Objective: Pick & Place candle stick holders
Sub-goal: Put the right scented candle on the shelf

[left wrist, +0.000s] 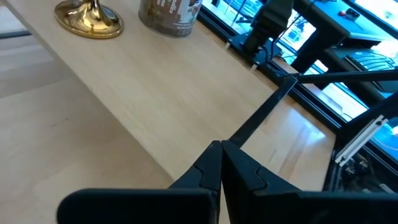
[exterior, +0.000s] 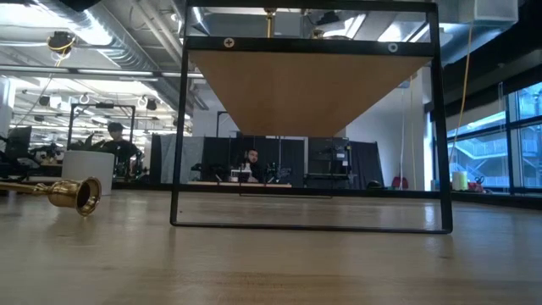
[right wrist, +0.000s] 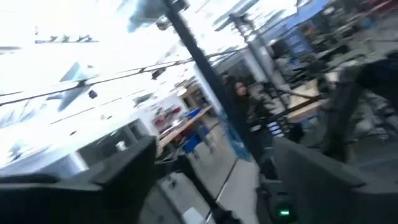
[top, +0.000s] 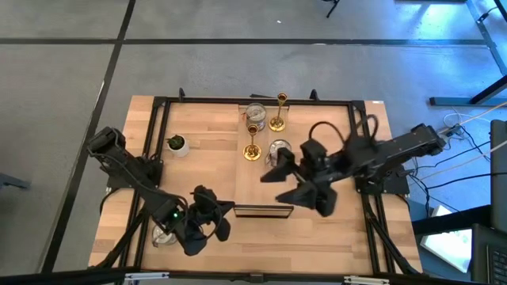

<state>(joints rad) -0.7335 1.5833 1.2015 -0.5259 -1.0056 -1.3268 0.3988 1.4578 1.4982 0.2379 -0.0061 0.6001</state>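
Observation:
Two gold candle stick holders [top: 278,112] [top: 252,148] stand upright on their round bases at the table's far middle. Silvery cups [top: 255,113] [top: 279,148] stand beside them, and a third [top: 162,233] sits at the near left by my left arm. Another gold holder [exterior: 66,193] lies on its side in the low view. My left gripper [left wrist: 221,163] is shut and empty near the table's front middle [top: 224,208]; a gold base [left wrist: 90,17] and a silvery cup [left wrist: 168,15] stand ahead of it. My right gripper [top: 291,182] is open and empty, just on the near side of the cups. My left gripper's shut fingertips [left wrist: 211,160] stand at the end of a thin black bar [left wrist: 261,112]; I cannot tell whether they touch it.
A small green plant in a white pot [top: 177,144] stands at the far left. A thin black frame [top: 263,210] stands at the front middle and fills the low view [exterior: 309,85]. A black frame [top: 158,119] runs round the table. People sit in the room behind.

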